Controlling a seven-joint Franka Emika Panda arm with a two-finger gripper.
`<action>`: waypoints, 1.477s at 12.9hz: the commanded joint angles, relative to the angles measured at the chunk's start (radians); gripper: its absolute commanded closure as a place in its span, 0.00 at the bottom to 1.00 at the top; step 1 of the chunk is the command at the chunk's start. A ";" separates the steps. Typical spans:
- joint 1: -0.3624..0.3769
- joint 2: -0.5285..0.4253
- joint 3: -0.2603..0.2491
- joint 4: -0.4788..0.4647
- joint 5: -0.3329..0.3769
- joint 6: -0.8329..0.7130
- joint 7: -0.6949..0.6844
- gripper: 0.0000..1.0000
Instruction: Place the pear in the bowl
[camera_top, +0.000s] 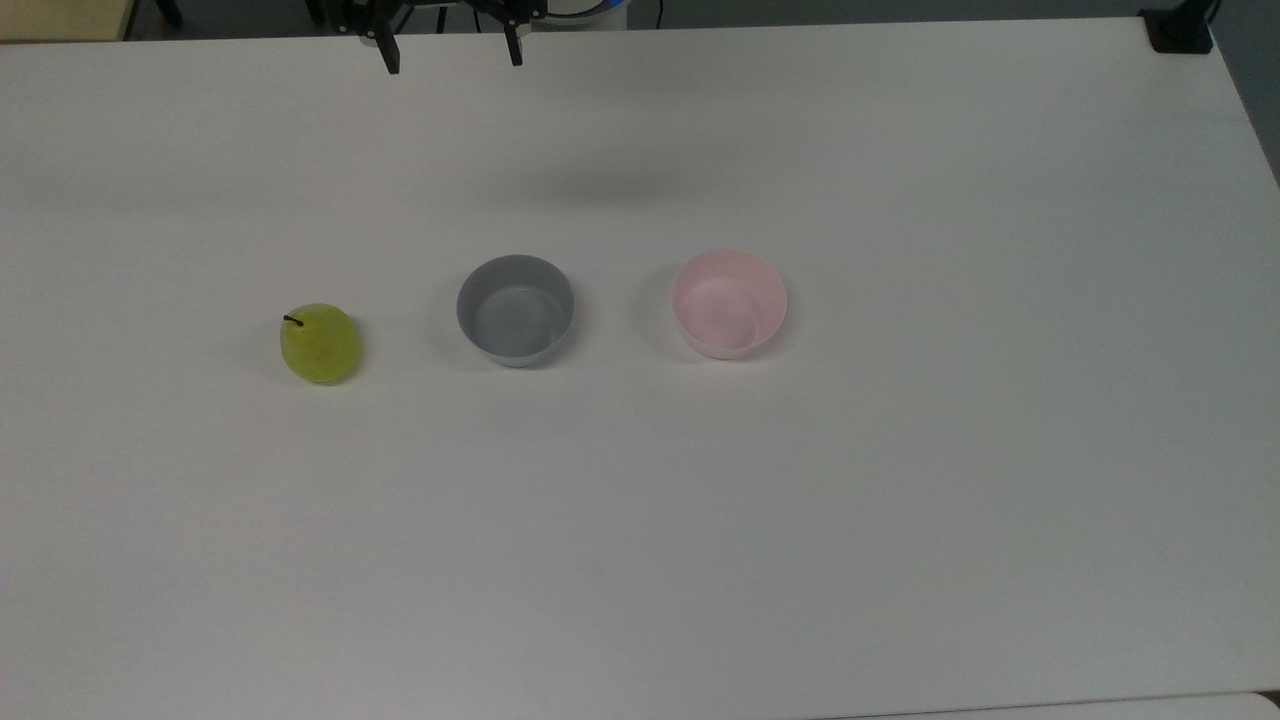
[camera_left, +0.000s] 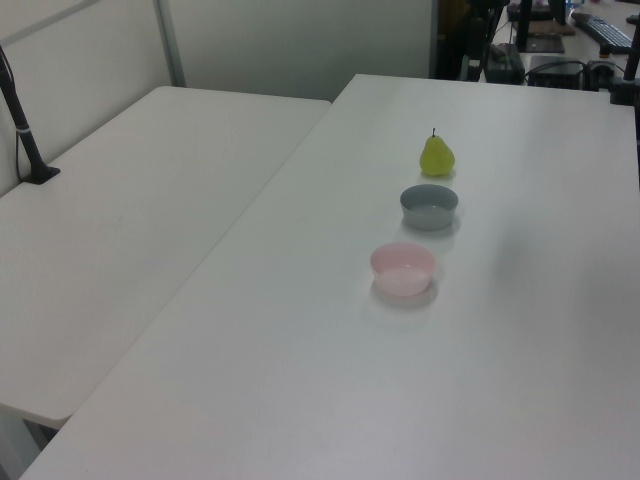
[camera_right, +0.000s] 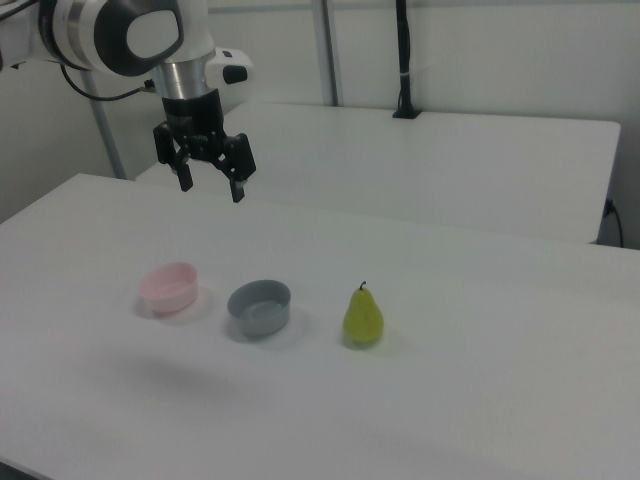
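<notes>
**Picking up a smooth, round pear**

Looking at the white table (camera_top: 900, 500), you can see three things in a row. The pear (camera_top: 320, 344) stands upright at the top view's left end. The grey bowl (camera_top: 516, 309) is in the middle. The pink bowl (camera_top: 729, 303) is at the top view's right end. None of them touch each other. The pear is near the grey bowl and well apart from the pink one.

Your gripper (camera_right: 210, 182) hangs high in the air, above the far side of the table. Its two fingers are spread wide apart and hold nothing. Nothing is in either bowl.

The pear looks small and light, so lifting it should be easy. Its skin looks smooth and a bit shiny, so it may slip. It is fat at the bottom and thin at the top, with a short dark stem (camera_right: 363, 286).

Do not grab the stem; it is too thin. Do not pinch the thin top part, or the pear may pop out downward. Come straight down and close on the fat round belly, one finger on each side. Squeeze gently. It could tip or roll if you bump it first.

Then carry it over the grey bowl to the pink bowl.
</notes>
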 joint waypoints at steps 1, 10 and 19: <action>-0.003 -0.020 0.012 -0.023 -0.005 0.028 0.021 0.00; -0.005 -0.020 0.012 -0.022 -0.005 0.020 0.019 0.00; -0.048 -0.011 0.008 -0.011 -0.011 0.018 -0.339 0.00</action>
